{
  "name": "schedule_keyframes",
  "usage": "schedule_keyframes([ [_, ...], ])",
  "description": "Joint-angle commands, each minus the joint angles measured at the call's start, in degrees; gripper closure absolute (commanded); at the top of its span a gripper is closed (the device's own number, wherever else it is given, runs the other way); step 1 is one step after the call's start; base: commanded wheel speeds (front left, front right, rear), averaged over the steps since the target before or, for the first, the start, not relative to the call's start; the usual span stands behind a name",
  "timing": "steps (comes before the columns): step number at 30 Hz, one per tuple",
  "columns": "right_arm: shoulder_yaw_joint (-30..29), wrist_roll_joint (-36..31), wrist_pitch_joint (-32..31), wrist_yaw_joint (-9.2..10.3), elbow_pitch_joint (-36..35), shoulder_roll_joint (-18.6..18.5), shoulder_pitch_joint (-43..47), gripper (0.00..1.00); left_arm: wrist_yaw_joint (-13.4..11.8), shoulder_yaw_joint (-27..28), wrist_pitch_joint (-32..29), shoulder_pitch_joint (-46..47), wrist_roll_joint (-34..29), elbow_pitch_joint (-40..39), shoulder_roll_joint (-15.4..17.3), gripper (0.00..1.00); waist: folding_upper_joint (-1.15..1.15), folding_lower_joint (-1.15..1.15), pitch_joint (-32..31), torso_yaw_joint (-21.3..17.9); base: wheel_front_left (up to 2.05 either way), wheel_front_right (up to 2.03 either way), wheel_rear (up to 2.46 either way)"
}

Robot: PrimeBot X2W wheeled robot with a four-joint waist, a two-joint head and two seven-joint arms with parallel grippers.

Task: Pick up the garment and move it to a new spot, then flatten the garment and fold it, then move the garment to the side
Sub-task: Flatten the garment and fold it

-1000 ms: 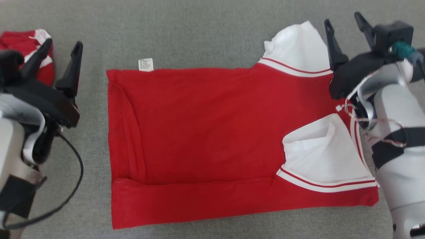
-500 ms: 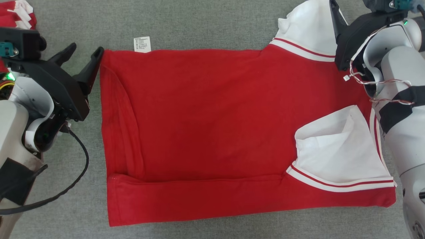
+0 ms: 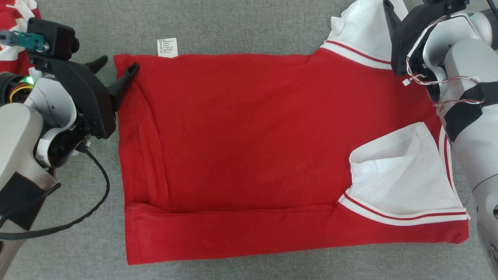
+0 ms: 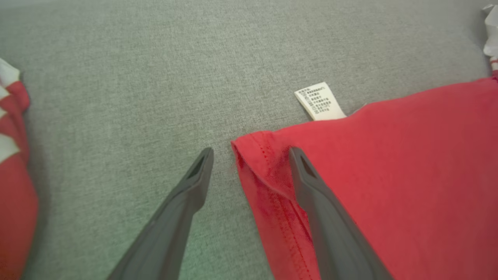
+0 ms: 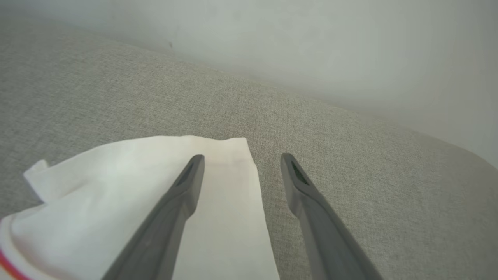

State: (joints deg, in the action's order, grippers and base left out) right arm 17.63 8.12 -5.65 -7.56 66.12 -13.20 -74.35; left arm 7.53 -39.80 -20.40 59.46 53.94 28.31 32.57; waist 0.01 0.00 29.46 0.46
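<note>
The garment [image 3: 253, 147] is a red T-shirt with white sleeves, spread flat on the grey fabric surface [image 3: 241, 23], its bottom edge folded up. My left gripper [image 3: 118, 65] stands open at the shirt's far left corner. In the left wrist view the left gripper [image 4: 251, 151] straddles that hem corner of the garment [image 4: 408, 175], with one finger over the red cloth and the other over bare grey. My right gripper [image 3: 389, 8] is at the far white sleeve [image 3: 362, 31]. In the right wrist view the right gripper [image 5: 242, 156] is open astride the sleeve's [image 5: 116, 186] edge.
Another red and white garment [image 3: 15, 15] lies bunched at the far left, also in the left wrist view [image 4: 11, 186]. A white care label [image 3: 167, 47] sticks out from the shirt's far edge. A pale wall [image 5: 311, 46] rises behind the surface.
The head camera has shifted. My left gripper has moved right onto the shirt's far left corner. My right gripper has moved down over the far sleeve. Both stay open.
</note>
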Motion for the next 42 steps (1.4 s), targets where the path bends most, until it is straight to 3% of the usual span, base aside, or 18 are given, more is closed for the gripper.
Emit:
schedule_keyframes([
  [1,0.5,0.8,-0.4,0.15,0.8,-0.2,-0.9,0.00,-0.1,-0.5,-0.5,0.8,0.7,0.5,-0.1,0.00,-0.01,0.00,0.2,0.0,0.00,0.00,0.00],
  [7,2.3,1.2,-0.8,0.15,2.8,-0.4,-2.5,0.00,-0.1,-2.0,-2.7,1.7,2.1,2.2,-1.0,0.00,-0.01,0.00,0.5,0.1,0.00,0.00,0.00],
  [8,2.5,1.4,-1.0,0.15,3.1,-0.4,-2.8,0.00,-0.1,-2.4,-3.0,1.8,2.3,2.3,-1.1,0.42,-0.01,0.00,0.5,0.1,0.00,0.00,0.00],
  [9,2.7,1.5,-1.2,0.15,3.4,-0.5,-3.1,0.00,-0.1,-2.6,-2.9,2.0,2.5,2.3,-1.2,0.67,-0.01,0.00,0.6,0.2,0.00,0.00,0.00],
  [10,2.9,1.6,-1.2,0.15,3.6,-0.6,-3.4,0.00,-0.1,-2.6,-2.6,2.1,2.9,2.2,-1.3,1.00,-0.01,0.00,0.7,0.3,0.00,0.00,0.00],
  [24,3.3,1.0,-6.0,0.15,6.5,-2.8,-7.5,0.00,-0.1,-5.4,1.7,2.8,2.6,-2.3,-0.9,1.00,-0.01,0.00,2.8,3.9,0.00,0.00,0.00],
  [32,1.0,-0.3,-14.5,0.15,7.7,-3.0,-8.9,0.00,-0.1,-6.0,2.2,3.1,2.2,-3.9,-0.2,1.00,-0.01,0.00,3.6,4.0,0.00,0.00,0.00],
  [33,0.4,-0.5,-16.2,0.16,7.9,-3.0,-9.0,0.05,-0.1,-5.9,2.3,3.1,2.3,-4.0,-0.1,1.00,-0.01,0.00,3.7,3.9,0.00,0.00,0.00],
  [34,-0.1,-0.8,-17.3,0.16,7.9,-2.7,-9.1,0.66,-0.1,-5.9,2.3,3.2,2.3,-4.1,-0.1,1.00,-0.01,0.00,3.7,3.8,0.00,0.00,0.00],
  [35,-0.9,-0.8,-18.1,0.16,8.0,-2.5,-9.3,1.00,-0.2,-5.8,2.5,3.2,2.2,-4.1,0.1,1.00,-0.01,0.00,3.8,3.7,0.00,0.00,0.00],
  [39,-3.7,-1.3,-20.6,0.16,8.1,-1.4,-9.7,1.00,-0.3,-5.7,2.9,3.1,2.1,-4.1,0.3,1.00,-0.01,0.00,3.7,3.2,0.00,0.00,0.00],
  [42,-4.8,-2.0,-18.4,0.15,7.7,-0.4,-10.2,1.00,-0.5,-5.3,3.9,2.7,2.2,-4.0,0.5,1.00,-0.01,0.00,3.3,2.6,0.00,0.00,0.00],
])
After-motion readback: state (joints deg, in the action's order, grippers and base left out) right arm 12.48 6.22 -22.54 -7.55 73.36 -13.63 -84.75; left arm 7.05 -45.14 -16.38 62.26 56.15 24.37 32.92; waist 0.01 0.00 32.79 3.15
